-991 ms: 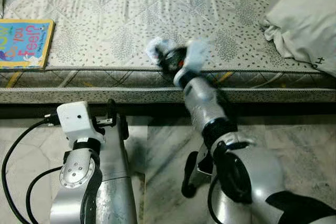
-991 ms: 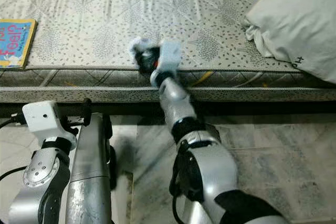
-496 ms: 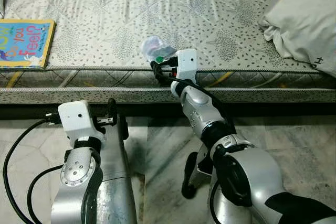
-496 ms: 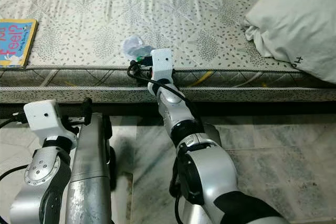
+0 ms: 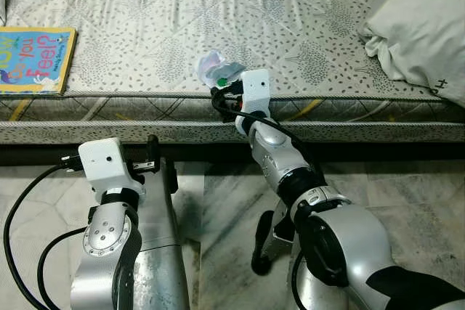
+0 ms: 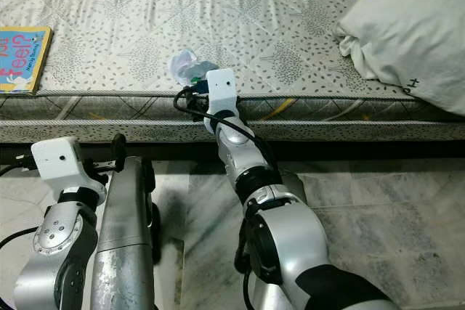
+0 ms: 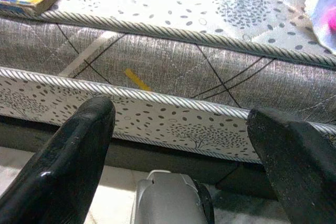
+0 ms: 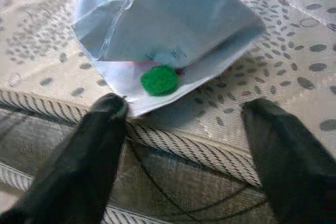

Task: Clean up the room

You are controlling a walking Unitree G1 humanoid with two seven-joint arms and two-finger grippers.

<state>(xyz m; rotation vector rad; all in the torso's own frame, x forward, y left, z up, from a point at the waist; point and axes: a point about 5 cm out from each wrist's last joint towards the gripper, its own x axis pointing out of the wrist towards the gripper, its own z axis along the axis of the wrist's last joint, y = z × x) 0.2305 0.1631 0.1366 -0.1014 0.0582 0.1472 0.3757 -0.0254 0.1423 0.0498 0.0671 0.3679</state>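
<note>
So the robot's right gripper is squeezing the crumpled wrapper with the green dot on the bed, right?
Not quite. The right gripper is open, not squeezing. In the right wrist view its fingers sit apart at the mattress edge, just short of the crumpled wrapper with the green dot, which does lie on the bed.

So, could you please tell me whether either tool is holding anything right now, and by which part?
Nothing is held. The right tool is open at the mattress edge, just short of the crumpled wrapper; the left tool is open too.
</note>
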